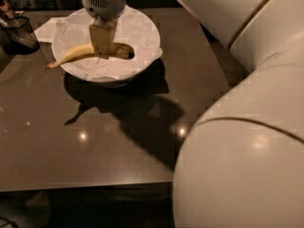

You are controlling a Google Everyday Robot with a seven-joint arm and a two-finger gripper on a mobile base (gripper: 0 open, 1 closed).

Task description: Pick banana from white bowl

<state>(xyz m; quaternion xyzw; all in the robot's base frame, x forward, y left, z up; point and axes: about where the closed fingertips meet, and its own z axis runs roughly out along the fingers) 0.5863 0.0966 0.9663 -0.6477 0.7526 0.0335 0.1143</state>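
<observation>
Dark glossy table (95, 165) carries the bowl (142, 27), which sits right under the gripper (103, 51). The gripper is low over the middle of the banana (76, 53); whether it has clamped on, I cannot tell. The banana is over the bowl, its stem end past the rim on the side toward the container (19, 32). The reach looks done; carrying the banana away is likely what remains.
</observation>
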